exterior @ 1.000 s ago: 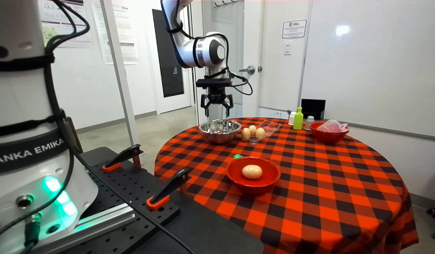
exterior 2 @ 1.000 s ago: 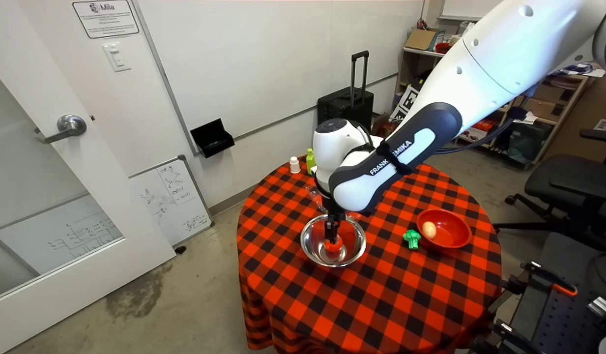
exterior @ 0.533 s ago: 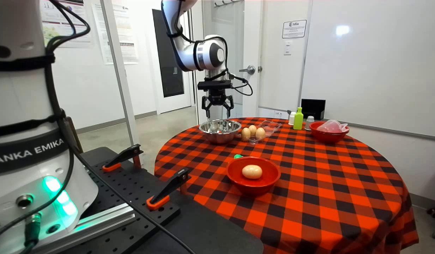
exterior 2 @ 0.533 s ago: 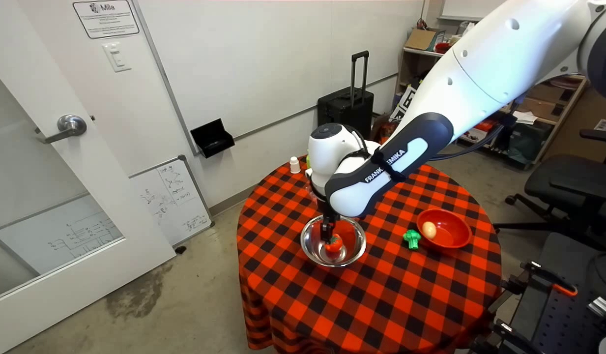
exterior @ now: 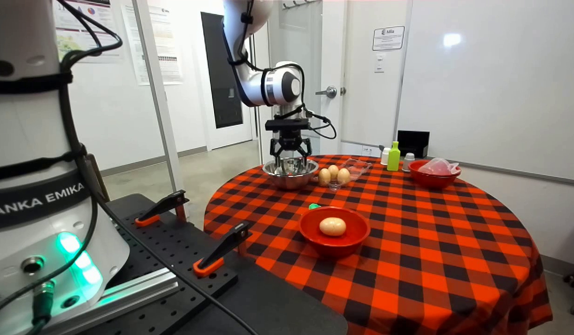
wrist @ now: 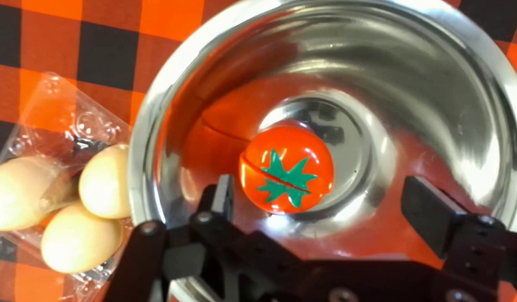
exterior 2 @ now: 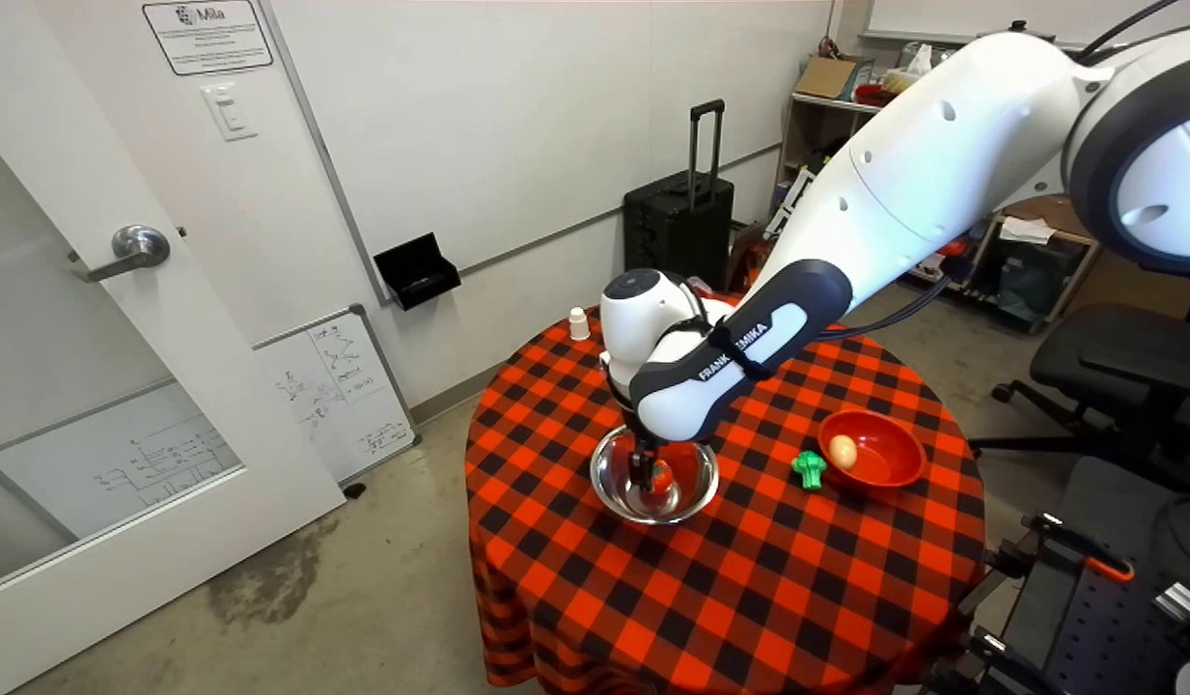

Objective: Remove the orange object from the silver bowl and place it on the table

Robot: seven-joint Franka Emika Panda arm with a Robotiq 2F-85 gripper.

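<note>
In the wrist view, the tomato [wrist: 287,170] lies in the bowl [wrist: 409,63], right of eggs [wrist: 80,239].

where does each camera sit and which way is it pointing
An exterior view: beside the robot base, facing across the table toward the door; base, arm and gripper show.
An exterior view: high, facing down over the table toward the whiteboard; arm and partly hidden gripper show.
Wrist view: above the silver bowl, looking down at the tomato inside; gripper fingers show.
Both exterior views share the table, silver bowl and gripper.
</note>
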